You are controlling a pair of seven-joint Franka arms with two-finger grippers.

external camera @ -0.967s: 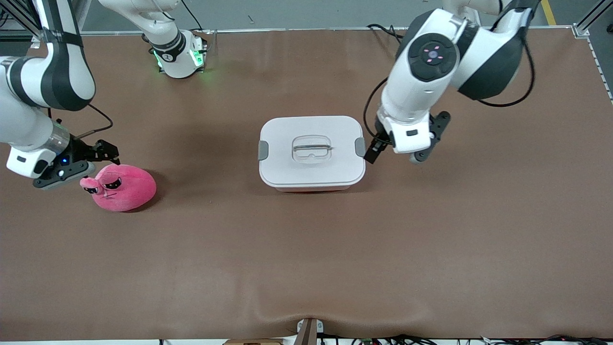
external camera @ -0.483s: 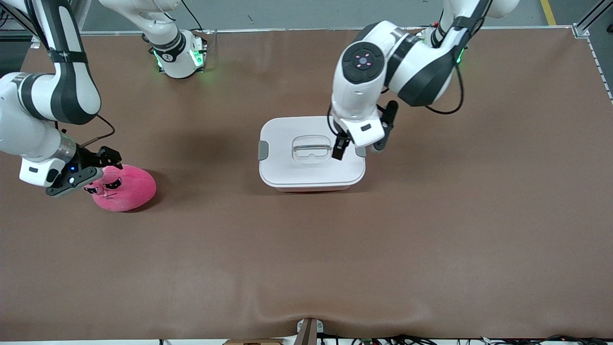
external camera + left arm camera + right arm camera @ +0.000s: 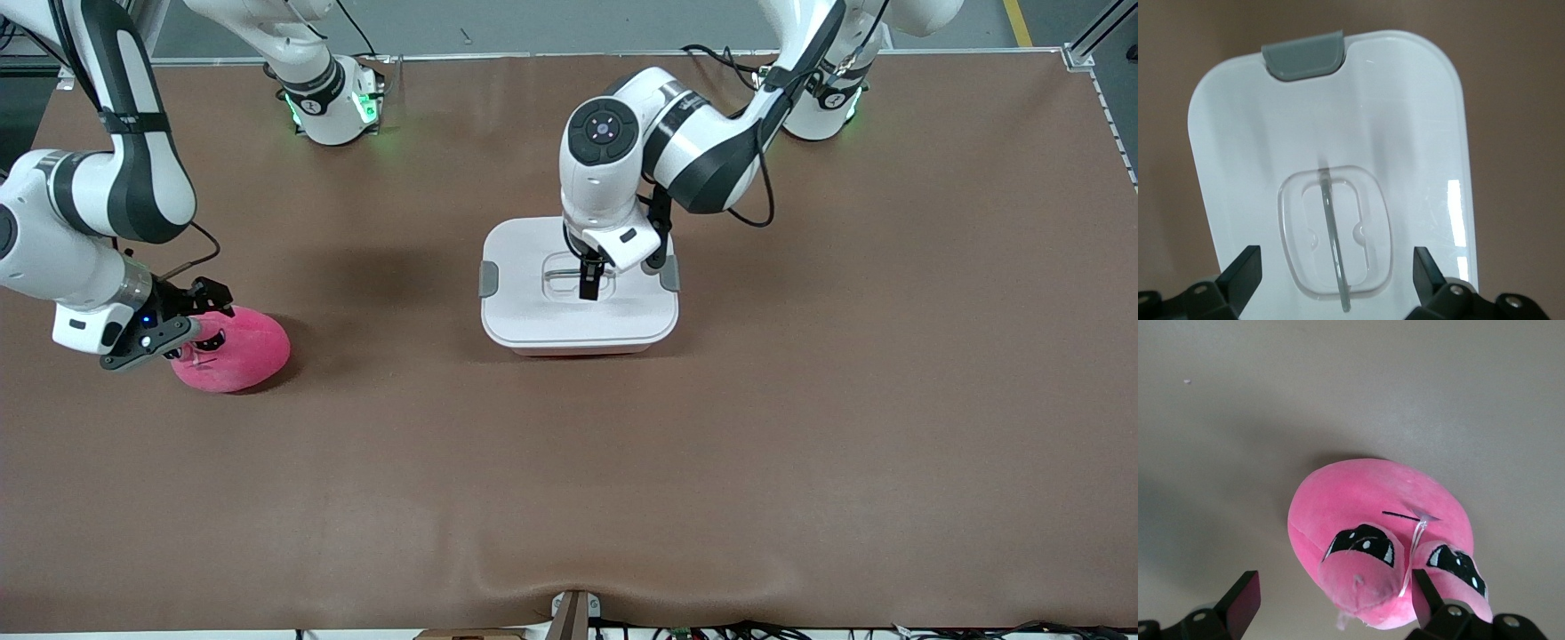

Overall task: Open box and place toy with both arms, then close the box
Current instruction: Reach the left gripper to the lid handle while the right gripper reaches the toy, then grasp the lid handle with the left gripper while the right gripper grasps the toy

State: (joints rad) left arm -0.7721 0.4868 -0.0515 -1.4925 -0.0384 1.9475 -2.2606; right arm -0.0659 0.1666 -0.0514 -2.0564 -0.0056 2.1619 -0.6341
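Observation:
The white box (image 3: pixel 578 311) stands mid-table with its lid on, a grey clip (image 3: pixel 488 278) at each end. My left gripper (image 3: pixel 621 269) hangs open well above the lid. In the left wrist view its fingers straddle the clear recessed handle (image 3: pixel 1333 240), and the left gripper (image 3: pixel 1335 277) touches nothing. The pink toy (image 3: pixel 240 356) lies toward the right arm's end of the table. My right gripper (image 3: pixel 191 322) is open, well above the toy's face. In the right wrist view the toy (image 3: pixel 1371 513) has its snout between the spread fingers of the right gripper (image 3: pixel 1336 603).
A brown mat (image 3: pixel 800 400) covers the table and has a ripple near the front edge (image 3: pixel 533 569). The right arm's base (image 3: pixel 333 107) and the left arm's base (image 3: pixel 822 98) stand along the back. A grey clip (image 3: pixel 1303 55) shows on the lid's edge.
My left gripper swung from beside the box's clip at the left arm's end to over the lid's handle. My right gripper slid over the toy's face. Both stayed open.

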